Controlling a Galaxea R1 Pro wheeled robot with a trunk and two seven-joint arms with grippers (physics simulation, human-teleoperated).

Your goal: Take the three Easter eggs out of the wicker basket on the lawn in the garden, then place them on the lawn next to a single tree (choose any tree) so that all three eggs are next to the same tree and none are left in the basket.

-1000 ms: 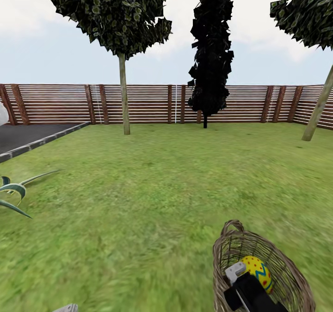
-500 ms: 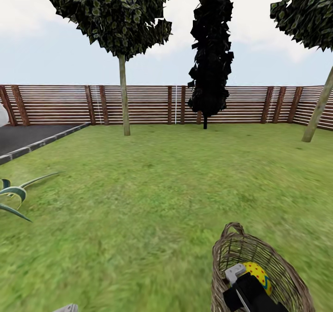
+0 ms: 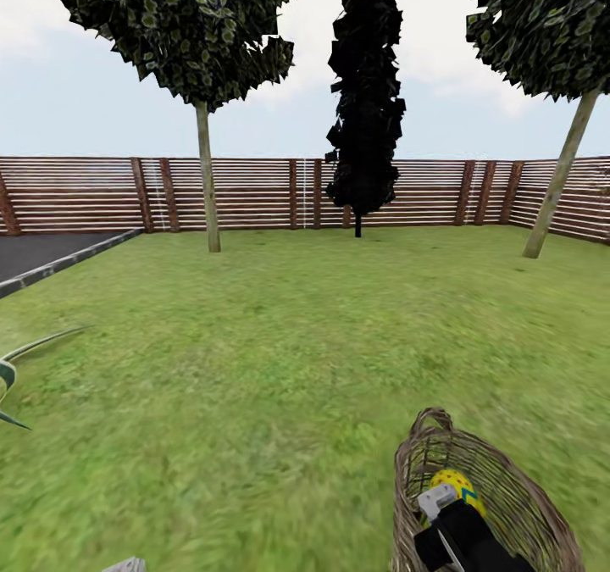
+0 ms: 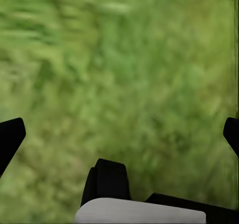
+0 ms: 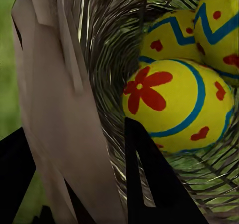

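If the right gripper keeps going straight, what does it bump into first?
Probably the wicker basket: its wall sits between the jaws of the right gripper. The Easter eggs lie just beyond; depth is unclear.

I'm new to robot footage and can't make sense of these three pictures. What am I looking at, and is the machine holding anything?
These are simulator renders from a wheeled robot with two arms. The wide picture comes from its head camera, looking over the lawn toward a fence, two leafy trees and a dark conifer. At the lower right stands the wicker basket, with the right hand reaching into it beside an Easter egg.

The other two come from cameras at the wrists. The right wrist view looks along the fingers: the hand straddles the basket's woven wall, and three patterned eggs lie inside. I can't tell whether it is gripping. The left hand hangs open over bare grass, holding nothing.
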